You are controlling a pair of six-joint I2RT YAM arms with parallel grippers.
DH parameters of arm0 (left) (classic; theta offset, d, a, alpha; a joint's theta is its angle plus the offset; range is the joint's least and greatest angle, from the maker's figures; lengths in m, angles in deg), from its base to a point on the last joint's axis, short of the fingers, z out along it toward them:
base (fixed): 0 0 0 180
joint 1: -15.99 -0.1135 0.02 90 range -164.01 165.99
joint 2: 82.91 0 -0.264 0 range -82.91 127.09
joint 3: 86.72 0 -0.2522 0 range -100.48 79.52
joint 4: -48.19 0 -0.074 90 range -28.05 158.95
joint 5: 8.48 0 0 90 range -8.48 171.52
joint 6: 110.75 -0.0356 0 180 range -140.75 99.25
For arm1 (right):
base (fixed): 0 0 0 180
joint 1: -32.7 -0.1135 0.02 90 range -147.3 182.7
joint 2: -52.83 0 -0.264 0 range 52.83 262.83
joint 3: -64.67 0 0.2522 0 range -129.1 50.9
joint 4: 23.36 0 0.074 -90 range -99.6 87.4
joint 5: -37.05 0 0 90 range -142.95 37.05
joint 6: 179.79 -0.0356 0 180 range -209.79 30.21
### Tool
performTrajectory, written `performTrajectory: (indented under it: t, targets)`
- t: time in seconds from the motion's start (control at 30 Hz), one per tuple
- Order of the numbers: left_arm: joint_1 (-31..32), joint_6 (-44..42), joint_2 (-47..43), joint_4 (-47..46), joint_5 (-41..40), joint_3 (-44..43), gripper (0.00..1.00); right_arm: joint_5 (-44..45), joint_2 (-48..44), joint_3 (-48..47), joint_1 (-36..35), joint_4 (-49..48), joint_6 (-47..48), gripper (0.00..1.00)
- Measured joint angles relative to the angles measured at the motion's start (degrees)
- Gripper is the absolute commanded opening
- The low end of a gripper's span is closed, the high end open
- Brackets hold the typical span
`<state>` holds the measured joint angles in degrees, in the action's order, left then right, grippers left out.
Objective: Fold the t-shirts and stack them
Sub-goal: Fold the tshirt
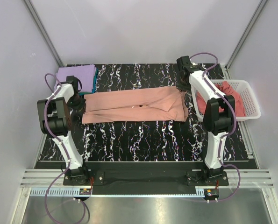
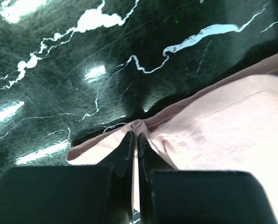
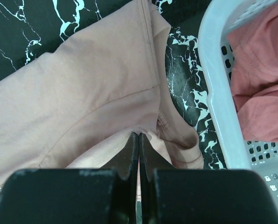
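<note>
- As you look down from above, your salmon shirt (image 1: 134, 106) lies stretched in a long folded band across the middle of the bench (image 1: 143, 140), running left to right.
- Your left end effector (image 2: 137, 136) is clamped on the shirt's left end; the wrist view shows its fingers nearly touching, with cloth bunched at the tips.
- Your right end effector (image 3: 139, 136) grips the right end the same way, jaws narrow with a fold of salmon cloth caught at the tips, just beside the basket (image 3: 218, 93).
- The basket sits at the bench's right edge and holds a crumpled rose shirt (image 1: 228, 87).
- At the far left corner you have a folded purple shirt (image 1: 75, 74) lying on top of a teal shirt (image 1: 95, 80), whose edge shows along the right side.
</note>
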<state>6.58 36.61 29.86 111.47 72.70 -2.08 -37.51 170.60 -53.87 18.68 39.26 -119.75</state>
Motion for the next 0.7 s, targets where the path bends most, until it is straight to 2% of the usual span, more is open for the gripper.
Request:
performTrajectory:
  t: [0.47, 0.5, 0.53, 0.63, 0.7]
  targets:
    - [0.0, -0.2, 0.4, 0.4, 0.0, -1.0, 0.00, 0.0, 1.4, -1.6, 0.1, 0.6, 0.4, 0.00]
    - [0.0, -0.2, 0.4, 0.4, 0.0, -1.1, 0.03, 0.0, 1.4, -2.1, 0.1, 0.7, 0.5, 0.00]
    - [0.0, -0.1, 0.5, 0.5, 0.0, -1.2, 0.17, 0.0, 1.4, -2.5, 0.2, 0.7, 0.6, 0.00]
    - [0.0, -0.2, 1.1, 1.4, -0.1, -2.4, 0.39, -0.1, 2.0, -4.0, 0.2, 0.6, 1.1, 0.00]
    - [0.0, 0.0, 1.4, 1.8, -0.5, -3.3, 0.43, -0.8, 2.8, -5.0, 0.2, 0.2, 1.4, 0.00]
